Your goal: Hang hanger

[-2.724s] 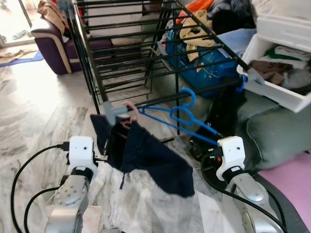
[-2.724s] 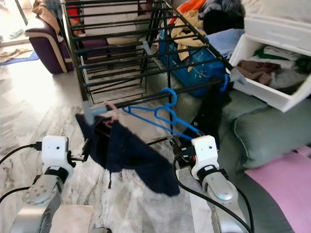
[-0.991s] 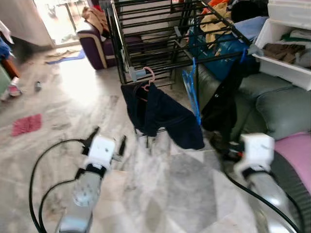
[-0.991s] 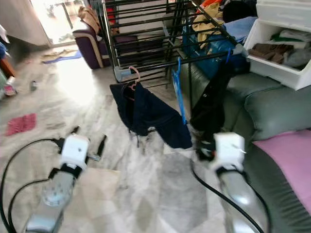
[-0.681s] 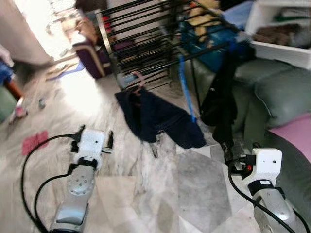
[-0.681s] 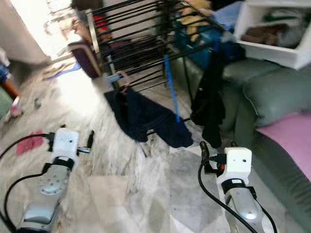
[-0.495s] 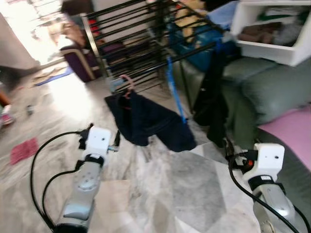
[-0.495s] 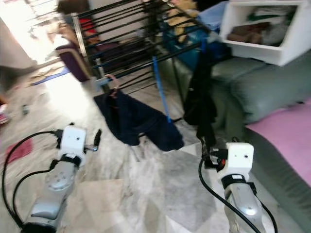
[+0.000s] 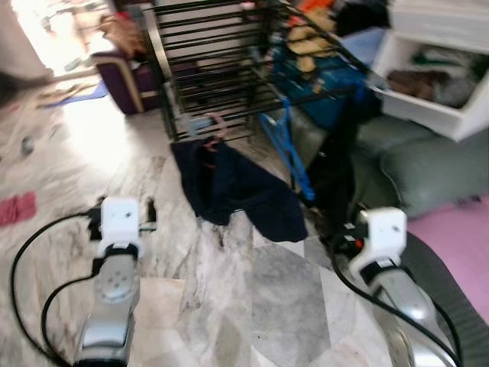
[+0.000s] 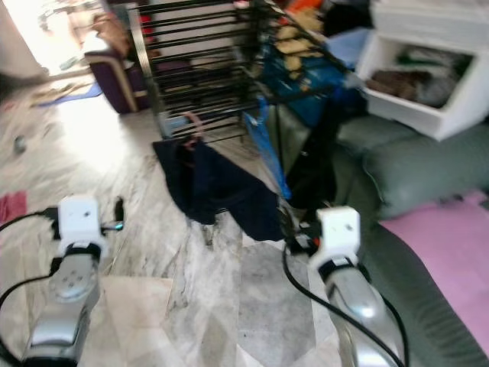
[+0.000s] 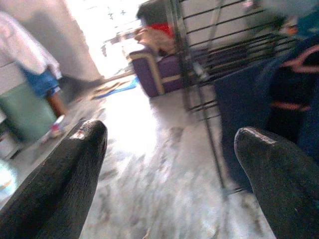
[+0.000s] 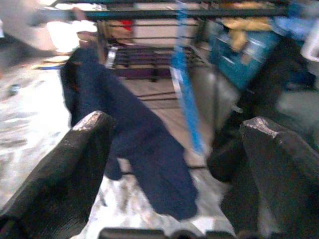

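A blue hanger (image 9: 286, 149) hangs from a lower bar of the black drying rack (image 9: 221, 69), tilted and free of any grip. Beside it a pink hanger (image 9: 208, 126) carries a dark navy garment (image 9: 229, 183) that droops toward the floor. My right gripper (image 12: 174, 144) is open, low and in front of the rack, with the blue hanger (image 12: 185, 84) a short way ahead of its fingers. My left gripper (image 11: 169, 139) is open too, out over the marble floor left of the navy garment (image 11: 279, 99), holding nothing.
A white basket of clothes (image 9: 435, 84) sits on grey-green sofa cushions (image 9: 412, 160) at right, with a black garment (image 9: 336, 176) hanging in front. A purple armchair (image 9: 122, 69) stands behind the rack. A pink mat (image 9: 466, 237) lies on the sofa and a red cloth (image 9: 15, 208) on the floor.
The blue hanger, held at its end by my right gripper 2.7 s ago, now hangs from the rack by itself. The camera has pulled back and swung; both arms are a little higher.
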### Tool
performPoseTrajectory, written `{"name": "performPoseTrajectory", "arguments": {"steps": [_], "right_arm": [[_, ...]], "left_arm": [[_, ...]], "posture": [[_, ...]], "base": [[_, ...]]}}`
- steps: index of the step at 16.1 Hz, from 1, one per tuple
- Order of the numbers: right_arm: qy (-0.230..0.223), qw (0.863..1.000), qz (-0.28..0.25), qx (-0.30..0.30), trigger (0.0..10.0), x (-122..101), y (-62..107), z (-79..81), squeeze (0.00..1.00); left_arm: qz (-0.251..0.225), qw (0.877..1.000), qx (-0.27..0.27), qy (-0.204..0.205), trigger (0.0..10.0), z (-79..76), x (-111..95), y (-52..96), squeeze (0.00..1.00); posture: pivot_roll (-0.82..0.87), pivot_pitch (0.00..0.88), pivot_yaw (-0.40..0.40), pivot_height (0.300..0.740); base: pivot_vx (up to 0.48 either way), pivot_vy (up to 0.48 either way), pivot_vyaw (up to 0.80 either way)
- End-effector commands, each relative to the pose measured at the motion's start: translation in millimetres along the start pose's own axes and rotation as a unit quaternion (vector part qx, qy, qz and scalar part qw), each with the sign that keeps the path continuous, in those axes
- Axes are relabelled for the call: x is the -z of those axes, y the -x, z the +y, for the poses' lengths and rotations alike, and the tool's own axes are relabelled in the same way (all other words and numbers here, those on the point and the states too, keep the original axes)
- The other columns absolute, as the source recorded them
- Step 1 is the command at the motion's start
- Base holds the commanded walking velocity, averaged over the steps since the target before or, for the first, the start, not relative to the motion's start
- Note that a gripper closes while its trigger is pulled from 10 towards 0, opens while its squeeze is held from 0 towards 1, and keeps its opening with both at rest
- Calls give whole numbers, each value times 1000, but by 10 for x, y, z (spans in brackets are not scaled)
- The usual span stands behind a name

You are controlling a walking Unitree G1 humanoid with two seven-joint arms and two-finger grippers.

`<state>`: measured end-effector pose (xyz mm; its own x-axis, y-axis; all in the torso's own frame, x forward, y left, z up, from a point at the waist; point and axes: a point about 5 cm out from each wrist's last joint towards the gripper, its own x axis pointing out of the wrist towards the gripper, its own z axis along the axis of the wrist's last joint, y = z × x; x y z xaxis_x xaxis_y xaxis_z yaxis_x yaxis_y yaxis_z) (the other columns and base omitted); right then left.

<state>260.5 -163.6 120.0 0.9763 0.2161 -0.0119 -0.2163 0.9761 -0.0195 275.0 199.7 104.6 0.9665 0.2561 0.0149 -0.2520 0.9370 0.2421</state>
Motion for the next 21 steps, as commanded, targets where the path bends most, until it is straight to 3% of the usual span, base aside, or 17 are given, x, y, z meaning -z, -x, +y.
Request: {"name": "performPoseTrajectory", "arguments": {"steps": [1, 3, 7, 15, 21], "right_arm": [[-10, 1000, 13, -5, 10000, 62, -11, 10, 0], [-24, 1000, 10, 9, 10000, 78, -62, 41, 0], [-19, 1000, 3, 0, 10000, 78, -28, 151, 0], [-10, 1000, -2, -8, 10000, 63, -18, 170, 0], [-18, 1000, -4, -9, 10000, 101, -79, 200, 0]], "left_arm": [[-19, 1000, -8, -6, 10000, 10, -103, 23, 0], [-18, 1000, 1, -23, 10000, 24, -106, 94, 0], [-17, 999, 1, -29, 10000, 40, -137, 35, 0], [27, 998, -31, -37, 10000, 91, 15, 225, 0], [31, 998, -26, -48, 10000, 110, 29, 271, 0]], "posture": [[35, 0, -19, 740], [43, 0, -3, 740], [19, 0, 17, 740], [32, 0, -1, 740], [65, 0, 14, 740]], "base": [[0, 0, 0], [0, 0, 0], [0, 0, 0], [0, 0, 800], [0, 0, 800]]}}
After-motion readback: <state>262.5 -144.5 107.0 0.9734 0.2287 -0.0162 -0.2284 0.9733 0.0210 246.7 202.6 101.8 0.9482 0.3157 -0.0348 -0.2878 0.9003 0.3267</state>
